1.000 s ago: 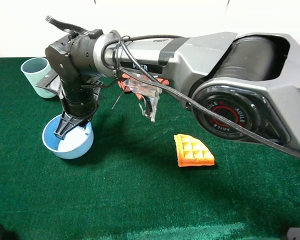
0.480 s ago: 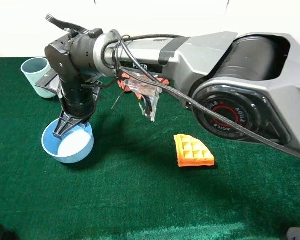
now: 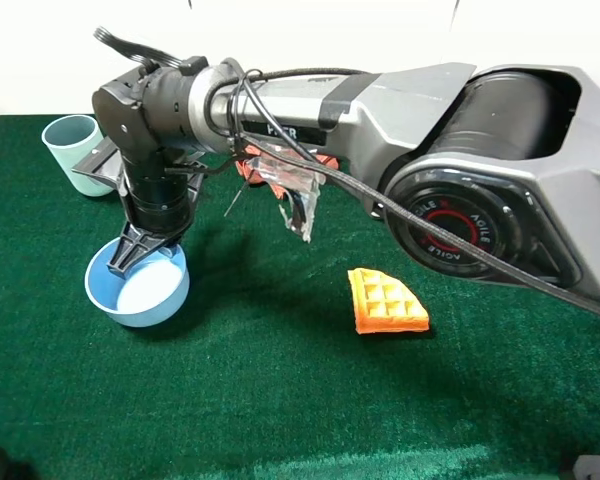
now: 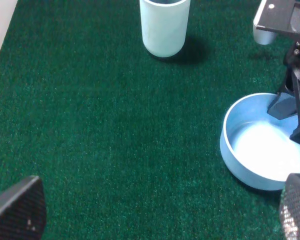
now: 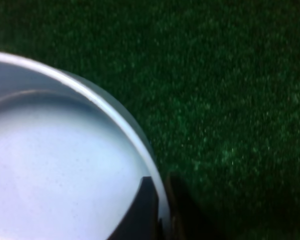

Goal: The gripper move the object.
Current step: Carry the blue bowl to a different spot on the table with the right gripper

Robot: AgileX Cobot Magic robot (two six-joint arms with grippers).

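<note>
Gripped, it seems, but not yet delivered: pinched at the far rim of the bowl by the right end effector, one finger inside the wall, one outside. Sitting low over the green tabletop, near the cup; cannot tell whether lifted. Probably left to do: carrying and letting go. Holding nothing with the left end effector, spread wide.

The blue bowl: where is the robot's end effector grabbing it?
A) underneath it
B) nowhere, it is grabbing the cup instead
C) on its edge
C: the right end effector reaches down onto the edge of the blue bowl, and the right wrist view shows one dark finger inside that edge and one outside it.
</note>
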